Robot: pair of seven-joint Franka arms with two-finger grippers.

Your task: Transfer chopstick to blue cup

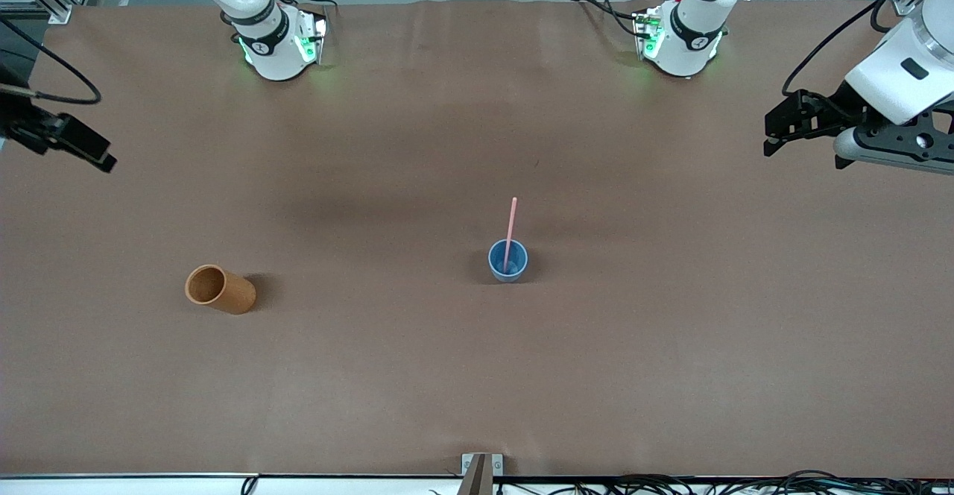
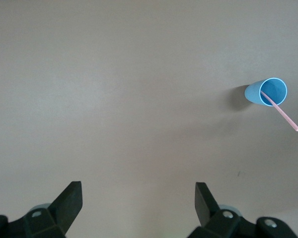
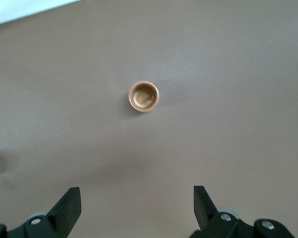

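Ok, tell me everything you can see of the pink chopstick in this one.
The chopstick is one thin, straight, pale pink stick, plain and smooth-looking. Its lower end stands inside the blue cup and it leans on the cup's rim, its upper part sticking well out above it. In the left wrist view it crosses the rim at a slant. Only the cup touches it; neither end effector is near it. The cup stands upright near the table's middle.
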